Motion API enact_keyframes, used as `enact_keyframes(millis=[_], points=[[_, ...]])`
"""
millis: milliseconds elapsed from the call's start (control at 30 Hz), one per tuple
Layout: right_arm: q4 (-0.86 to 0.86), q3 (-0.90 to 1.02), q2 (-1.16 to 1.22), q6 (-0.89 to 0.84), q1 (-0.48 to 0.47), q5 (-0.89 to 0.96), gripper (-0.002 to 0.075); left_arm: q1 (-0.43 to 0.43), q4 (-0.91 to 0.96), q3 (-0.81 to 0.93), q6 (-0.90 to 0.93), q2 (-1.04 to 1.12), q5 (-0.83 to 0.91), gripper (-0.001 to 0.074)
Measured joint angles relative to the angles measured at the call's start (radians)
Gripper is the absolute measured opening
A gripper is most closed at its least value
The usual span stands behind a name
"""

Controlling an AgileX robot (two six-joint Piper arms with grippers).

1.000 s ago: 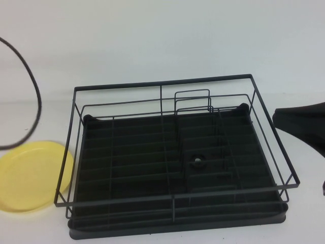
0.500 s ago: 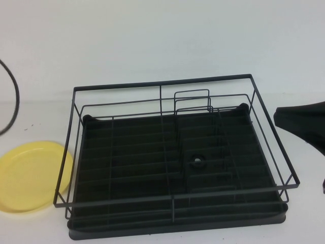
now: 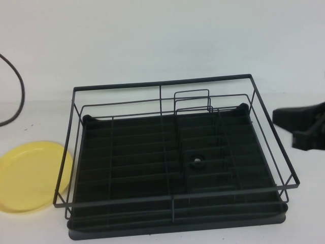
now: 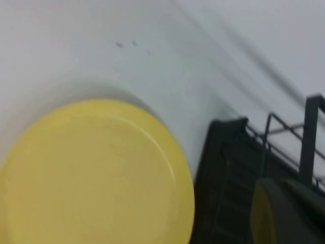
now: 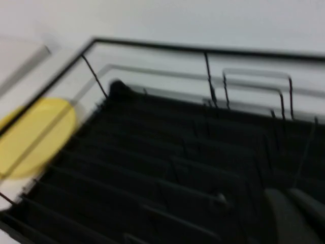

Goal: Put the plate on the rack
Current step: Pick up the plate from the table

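The pale-yellow plate (image 3: 30,175) lies flat on the white table, just left of the rack's front left corner. The black wire rack (image 3: 175,157) stands in the middle with its ribbed tray base; nothing is in it. In the left wrist view the plate (image 4: 96,175) fills the near field beside the rack's corner (image 4: 228,152). My left gripper (image 4: 284,213) hovers above that spot and is out of the high view. My right gripper (image 3: 304,129) hangs at the rack's right side. The right wrist view looks across the rack (image 5: 167,152) to the plate (image 5: 35,134), with that gripper (image 5: 297,213) at the frame edge.
A black cable (image 3: 18,91) curves over the table at the far left. Upright divider loops (image 3: 193,101) stand at the rack's back middle. White table surface lies behind the rack and to its right.
The right arm has shifted at the right edge and now shows more of its gripper. The cable at the far left has swung. The plate and rack have not moved.
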Motion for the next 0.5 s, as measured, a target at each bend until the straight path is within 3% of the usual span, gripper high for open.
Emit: enact_keyframes(millis=[267,400,500], points=[[0.002,-0.014,0.226,0.037,-0.026,0.070,-0.0002,0.000,0.014,0.000,0.147,0.033,0.163,0.0000],[0.004,-0.067,0.258,0.048,-0.110,0.041,-0.0002,0.000,0.005,0.000,0.200,0.060,0.181,0.0000],[0.004,-0.143,0.258,0.010,-0.194,-0.090,-0.0002,0.000,-0.011,0.000,0.270,0.083,0.211,0.0000]])
